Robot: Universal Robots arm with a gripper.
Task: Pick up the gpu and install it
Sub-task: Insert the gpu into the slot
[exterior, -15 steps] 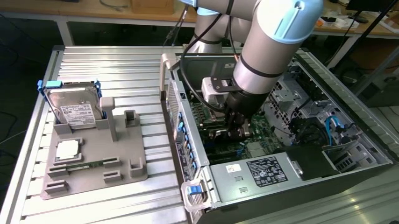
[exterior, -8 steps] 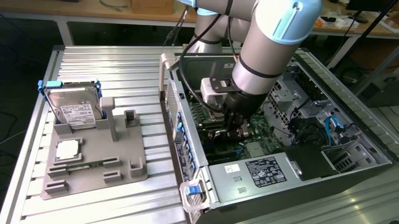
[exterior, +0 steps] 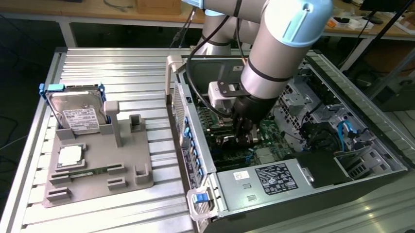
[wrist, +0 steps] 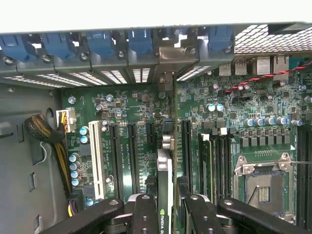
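The gripper [wrist: 165, 214] pinched the gpu [wrist: 165, 173] by its upper edge, one jaw on each face. The card stood on edge inside the computer case [exterior: 227, 194], in line with a motherboard [wrist: 136, 105] slot. It looked light and stiff but fragile: best held by edge and cooler, pressed straight, never twisted

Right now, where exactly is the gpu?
In the wrist view the gpu stands on edge, held by the gripper, over the expansion slots of the motherboard, inside the open computer case at the exterior view's right.
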